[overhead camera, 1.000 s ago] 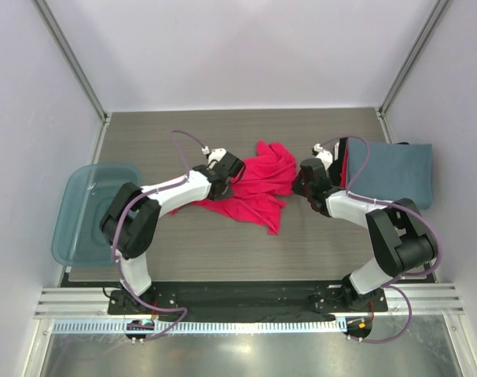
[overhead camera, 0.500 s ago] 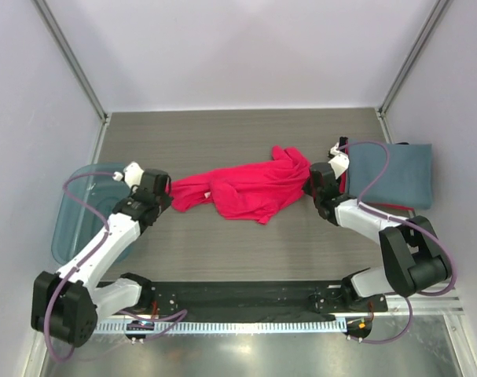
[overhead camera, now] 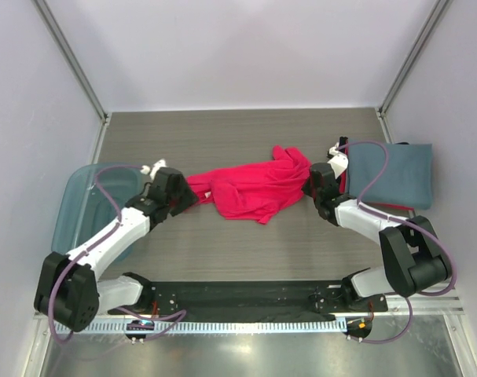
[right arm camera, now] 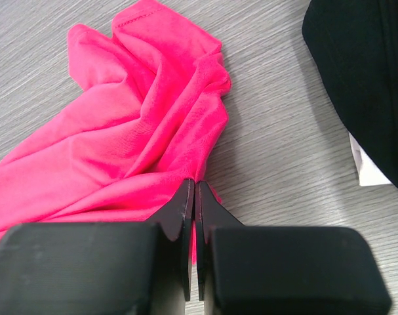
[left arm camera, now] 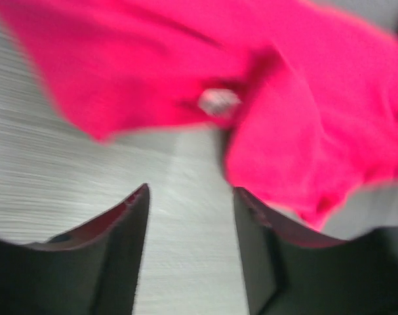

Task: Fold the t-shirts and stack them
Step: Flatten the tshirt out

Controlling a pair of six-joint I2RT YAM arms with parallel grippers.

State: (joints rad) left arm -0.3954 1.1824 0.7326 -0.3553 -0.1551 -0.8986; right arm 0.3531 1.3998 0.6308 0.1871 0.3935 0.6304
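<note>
The crumpled bright pink-red cotton t-shirt (overhead camera: 254, 188) lies in the middle of the wood-grain counter (overhead camera: 222, 251). The right claw (right arm camera: 191, 187) is clenched on its right edge. The left claw (left arm camera: 191, 197) is released, with nothing between its fingers, near the shirt's left end; this view is blurred. A black folded cloth (right arm camera: 356, 85) is cut off by the frame.

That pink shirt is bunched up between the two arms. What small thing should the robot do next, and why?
Probably the left hand should ease forward and close on the pink shirt. Its fingers stand apart, empty, short of the cloth, while the right hand pinches the other end. Crumpled cloth needs both ends held to spread flat.
</note>
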